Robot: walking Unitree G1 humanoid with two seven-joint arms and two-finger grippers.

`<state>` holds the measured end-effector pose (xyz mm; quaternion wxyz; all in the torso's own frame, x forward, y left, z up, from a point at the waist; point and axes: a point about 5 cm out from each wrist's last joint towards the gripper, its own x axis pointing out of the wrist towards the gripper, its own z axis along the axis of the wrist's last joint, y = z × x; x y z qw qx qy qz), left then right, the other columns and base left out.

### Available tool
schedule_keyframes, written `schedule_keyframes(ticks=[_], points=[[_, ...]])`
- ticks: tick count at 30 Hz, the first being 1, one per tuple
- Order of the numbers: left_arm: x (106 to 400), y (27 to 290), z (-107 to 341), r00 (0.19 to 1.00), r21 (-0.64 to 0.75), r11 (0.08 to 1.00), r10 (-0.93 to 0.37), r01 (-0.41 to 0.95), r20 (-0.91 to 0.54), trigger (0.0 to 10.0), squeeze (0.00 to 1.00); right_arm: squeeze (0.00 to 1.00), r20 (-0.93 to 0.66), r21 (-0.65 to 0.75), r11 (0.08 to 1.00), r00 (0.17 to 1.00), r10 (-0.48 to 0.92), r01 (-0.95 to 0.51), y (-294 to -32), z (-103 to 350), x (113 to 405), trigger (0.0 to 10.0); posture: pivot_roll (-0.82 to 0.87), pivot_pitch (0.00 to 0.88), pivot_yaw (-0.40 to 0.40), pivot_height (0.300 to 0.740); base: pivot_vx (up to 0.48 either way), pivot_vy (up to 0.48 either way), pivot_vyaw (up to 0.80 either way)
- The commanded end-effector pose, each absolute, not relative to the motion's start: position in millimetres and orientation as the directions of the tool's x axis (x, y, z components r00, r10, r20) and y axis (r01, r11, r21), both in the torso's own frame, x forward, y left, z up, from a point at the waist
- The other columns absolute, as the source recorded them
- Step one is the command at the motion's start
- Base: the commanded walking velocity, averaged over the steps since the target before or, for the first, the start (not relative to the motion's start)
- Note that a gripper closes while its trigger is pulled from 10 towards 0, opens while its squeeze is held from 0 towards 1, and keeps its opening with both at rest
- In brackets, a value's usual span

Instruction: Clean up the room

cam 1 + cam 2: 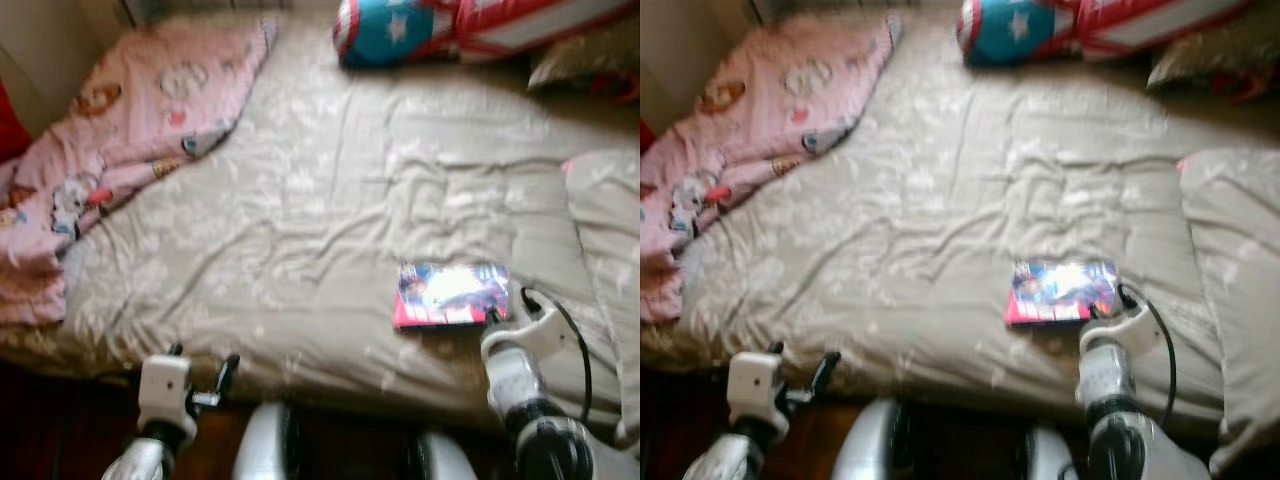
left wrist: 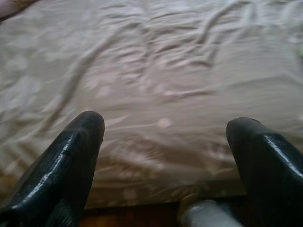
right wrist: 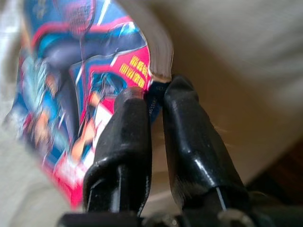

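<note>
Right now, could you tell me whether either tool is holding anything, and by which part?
The right tool is shut on the comic book, pinching a corner of it at the page edge. The left tool is open over the bedspread, holding nothing.

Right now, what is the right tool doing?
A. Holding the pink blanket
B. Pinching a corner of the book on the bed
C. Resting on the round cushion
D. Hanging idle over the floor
B: in the right wrist view the right tool has its fingers closed on a corner of the book, which is partly lifted off the bed.
</note>
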<state>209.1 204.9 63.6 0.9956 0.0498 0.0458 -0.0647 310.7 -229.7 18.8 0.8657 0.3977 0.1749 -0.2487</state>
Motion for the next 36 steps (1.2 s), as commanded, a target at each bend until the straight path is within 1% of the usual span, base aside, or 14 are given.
schedule_keyframes(ticks=[1, 5, 12, 14, 18, 19, 21, 22, 23, 24, 29, 32, 33, 36], points=[[200.6, 206.3, 62.7, 0.983, 0.091, 0.985, -0.135, 0.148, -0.128, 10.0, 0.0, 0.0, -0.541, 0.559, 0.567, 0.785, -0.303, 0.605, -229.6, 6.9, 299.5, 10.0, 0.09, 0.4, 0.12, 0.655, 0.0, 0.0, 0.0], [199.0, 204.8, 66.3, 0.979, 0.09, 0.983, -0.148, 0.162, -0.139, 10.0, 0.0, 0.0, -0.564, 0.544, 0.552, 0.762, -0.317, 0.632, -235.7, 3.2, 294.2, 10.0, 0.09, 0.41, 0.125, 0.655, 0.0, 0.0, 0.0], [194.3, 206.4, 69.3, 0.974, 0.09, 0.982, -0.147, 0.164, -0.172, 10.0, 0.0, 0.0, -0.538, 0.53, 0.574, 0.771, -0.341, 0.624, -246.8, 10.7, 297.6, 10.0, 0.07, 0.406, 0.12, 0.655, 0.0, 0.0, 0.0], [193.4, 205.5, 67.9, 0.972, 0.086, 0.983, -0.147, 0.165, -0.183, 10.0, 0.0, 0.0, -0.541, 0.493, 0.594, 0.759, -0.362, 0.636, -248.5, 10.6, 296.5, 10.0, 0.07, 0.404, 0.12, 0.655, 0.0, 0.0, 0.0], [195.9, 201.3, 67.5, 0.968, 0.087, 0.981, -0.155, 0.175, -0.197, 10.0, 0.0, 0.0, -0.544, 0.514, 0.559, 0.751, -0.374, 0.651, -250.5, 9.8, 295.0, 10.0, 0.07, 0.398, 0.121, 0.655, 0.0, 0.0, 0.0], [196.4, 201.2, 67.5, 0.968, 0.088, 0.981, -0.155, 0.175, -0.197, 10.0, 0.0, 0.07, -0.545, 0.515, 0.559, 0.751, -0.373, 0.65, -250.2, 9.5, 294.8, 10.0, 0.06, 0.397, 0.119, 0.655, 0.0, 0.0, 0.0], [197.2, 201.2, 67.6, 0.968, 0.089, 0.98, -0.155, 0.176, -0.198, 10.0, 0.0, 0.07, -0.546, 0.515, 0.558, 0.751, -0.371, 0.65, -249.6, 9.1, 294.6, 10.0, 0.06, 0.397, 0.119, 0.655, 0.0, 0.0, 0.0], [197.8, 201.5, 67.6, 0.968, 0.09, 0.98, -0.155, 0.175, -0.199, 10.0, 0.0, 0.42, -0.545, 0.524, 0.55, 0.753, -0.37, 0.65, -249.2, 9.0, 294.6, 10.0, 0.06, 0.397, 0.119, 0.655, 0.0, 0.0, 0.0], [198.7, 201.9, 67.0, 0.968, 0.09, 0.981, -0.152, 0.172, -0.2, 10.0, 0.0, 0.7, -0.546, 0.539, 0.531, 0.751, -0.37, 0.654, -248.5, 8.1, 294.0, 10.0, 0.06, 0.395, 0.115, 0.655, 0.0, 0.0, 0.0], [198.9, 201.9, 66.9, 0.968, 0.09, 0.981, -0.151, 0.172, -0.199, 10.0, 0.0, 0.71, -0.546, 0.554, 0.508, 0.749, -0.376, 0.659, -248.6, 7.7, 293.5, 10.0, 0.06, 0.395, 0.115, 0.655, 0.0, 0.0, 0.0], [199.2, 199.3, 65.7, 0.968, 0.09, 0.981, -0.152, 0.172, -0.202, 10.0, 0.0, 0.73, -0.543, 0.625, 0.396, 0.739, -0.399, 0.672, -250.1, 6.7, 291.5, 10.0, 0.06, 0.392, 0.11, 0.655, 0.0, 0.0, 0.0], [198.5, 199.2, 64.5, 0.967, 0.091, 0.981, -0.149, 0.17, -0.206, 10.0, 0.0, 0.71, -0.545, 0.622, 0.404, 0.741, -0.392, 0.671, -247.8, 5.9, 291.6, 10.0, 0.06, 0.392, 0.11, 0.655, 0.0, 0.0, 0.0], [198.5, 199.1, 64.6, 0.967, 0.092, 0.981, -0.149, 0.171, -0.206, 10.0, 0.0, 0.67, -0.545, 0.621, 0.406, 0.742, -0.39, 0.67, -247.1, 6.0, 291.9, 10.0, 0.06, 0.394, 0.108, 0.655, 0.0, 0.0, 0.0], [198.9, 199.3, 64.4, 0.968, 0.093, 0.981, -0.148, 0.169, -0.205, 10.0, 0.0, 0.69, -0.539, 0.631, 0.406, 0.75, -0.384, 0.661, -245.5, 6.7, 293.2, 10.0, 0.06, 0.392, 0.105, 0.655, 0.0, 0.0, 0.0]])
